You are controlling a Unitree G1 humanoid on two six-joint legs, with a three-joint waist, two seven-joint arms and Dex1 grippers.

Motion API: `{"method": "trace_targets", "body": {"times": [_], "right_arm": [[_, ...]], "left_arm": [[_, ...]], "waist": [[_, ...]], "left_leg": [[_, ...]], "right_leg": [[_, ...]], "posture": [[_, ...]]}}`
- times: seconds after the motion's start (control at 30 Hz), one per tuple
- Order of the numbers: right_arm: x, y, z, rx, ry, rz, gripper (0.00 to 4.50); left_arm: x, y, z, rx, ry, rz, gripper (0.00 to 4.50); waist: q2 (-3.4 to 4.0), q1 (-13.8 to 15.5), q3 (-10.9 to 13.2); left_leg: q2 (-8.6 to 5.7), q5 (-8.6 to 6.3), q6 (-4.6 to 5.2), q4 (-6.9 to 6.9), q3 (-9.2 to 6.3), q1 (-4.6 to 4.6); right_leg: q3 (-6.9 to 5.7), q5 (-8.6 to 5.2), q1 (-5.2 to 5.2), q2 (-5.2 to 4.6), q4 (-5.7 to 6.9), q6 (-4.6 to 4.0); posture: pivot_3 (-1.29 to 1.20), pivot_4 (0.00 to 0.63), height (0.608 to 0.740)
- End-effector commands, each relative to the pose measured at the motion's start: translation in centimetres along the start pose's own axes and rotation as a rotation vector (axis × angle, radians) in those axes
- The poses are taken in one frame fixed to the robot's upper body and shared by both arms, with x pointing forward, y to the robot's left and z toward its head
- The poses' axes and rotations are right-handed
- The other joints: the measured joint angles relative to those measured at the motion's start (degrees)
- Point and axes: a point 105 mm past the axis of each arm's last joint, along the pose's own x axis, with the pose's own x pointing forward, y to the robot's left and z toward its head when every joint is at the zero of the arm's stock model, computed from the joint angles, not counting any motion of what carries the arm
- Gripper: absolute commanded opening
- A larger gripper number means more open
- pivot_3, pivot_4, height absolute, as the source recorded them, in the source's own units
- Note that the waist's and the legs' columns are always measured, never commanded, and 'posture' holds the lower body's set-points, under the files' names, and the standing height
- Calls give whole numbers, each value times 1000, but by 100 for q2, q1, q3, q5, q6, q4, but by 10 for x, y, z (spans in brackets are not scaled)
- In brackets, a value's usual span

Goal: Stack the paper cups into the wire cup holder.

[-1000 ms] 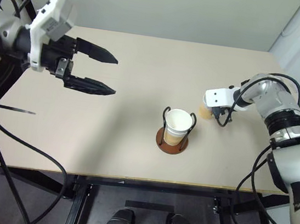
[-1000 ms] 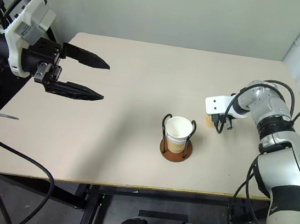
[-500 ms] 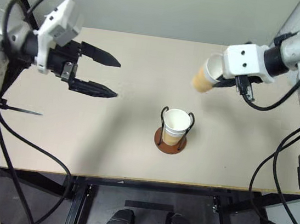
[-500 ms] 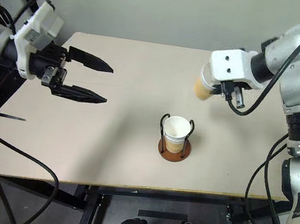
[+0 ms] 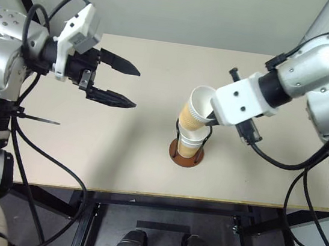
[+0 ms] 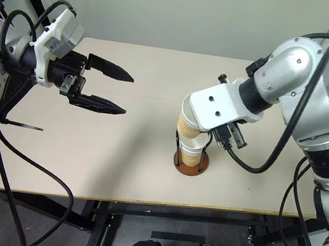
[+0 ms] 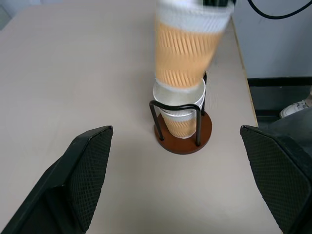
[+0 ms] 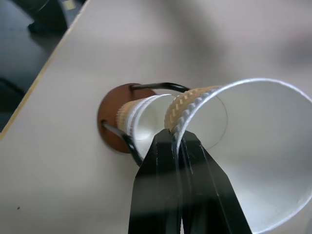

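1. Paper is being pinched at the rim: the right gripper (image 8: 179, 141) is clamped shut on the wall of a tan cup (image 5: 195, 108), one finger inside the white lining and one outside
2. That held cup is being carried tilted, its narrow bottom pointing down toward the mouth of the cup in the holder (image 7: 180, 112), just above it; whether the two are touching cannot be told
3. The wire holder (image 5: 186, 155) is standing near the middle of the table (image 5: 160, 62), and the seated cup is being kept upright between its black loops on the brown base
4. The held cup is best being brought upright before it is lowered, judging by the lean, so that its bottom is being guided squarely into the open mouth and not onto the rim
5. A slow, straight descent is being called for, since a sideways push could be tipping the light holder or catching a wire loop
6. Release is best being delayed until the cup is nested deep enough to stand alone
7. The left gripper (image 5: 125, 84) is being held wide open and empty, well apart from the holder, above the table's left side
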Motion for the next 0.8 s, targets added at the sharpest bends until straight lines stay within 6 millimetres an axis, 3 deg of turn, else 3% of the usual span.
{"method": "trace_targets", "body": {"times": [0.03,0.33,0.67,0.8], "right_arm": [[0,-1,-5,-26,28,3,24],[7,1,-19,-44,64,40,24],[20,14,-15,-80,51,127,24],[27,4,-7,-82,16,103,196]], "left_arm": [[-6,-1,9,42,-5,-3,4500],[-10,-4,9,37,0,6,4500],[-10,-3,8,34,1,12,4500],[-9,-3,7,32,2,13,4500]], "waist": [[0,2,0],[0,2,0],[0,1,0],[-1,-4,-1]], "left_leg": [[0,1,0,0,0,0],[0,0,1,-5,0,-2],[1,0,1,-4,1,-2],[1,0,1,-4,1,-1]], "right_leg": [[0,0,0,0,0,0],[-1,0,-3,0,-4,1],[-1,1,-2,0,-3,1],[-1,1,-1,0,-4,1]], "posture": [[0,150,740],[0,150,740],[0,150,740],[0,150,740]]}}
